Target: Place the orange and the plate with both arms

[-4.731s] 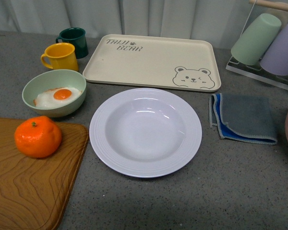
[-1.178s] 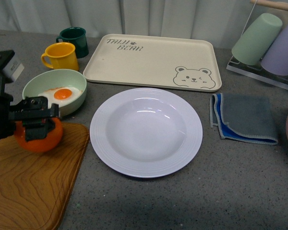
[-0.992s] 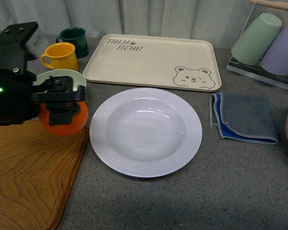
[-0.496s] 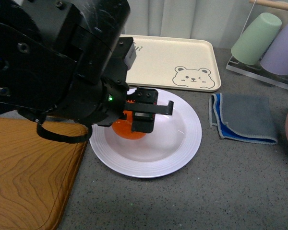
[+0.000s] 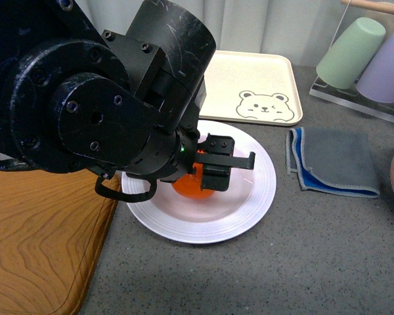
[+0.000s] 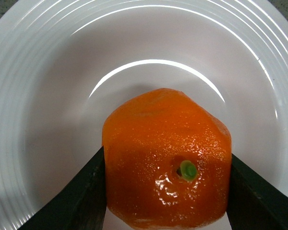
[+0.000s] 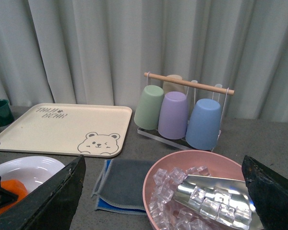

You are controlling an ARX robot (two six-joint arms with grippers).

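Grey speckled tabletop is seen under everything. The orange is held low inside the well of the plate, clamped between the jaws of the left hand; contact with the plate cannot be told. The right hand is spread wide and empty, to the right of the plate beside the pink ice bowl. Release of the orange, and any handling of the plate, are judged to remain.

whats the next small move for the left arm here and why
Probably open the left fingers slowly and let go. They grip the orange on both sides, and it hangs low over the middle of the plate, well inside the ridged rim. Whether it already touches the plate is hard to tell, so a gentle release seems safer than a quick one.
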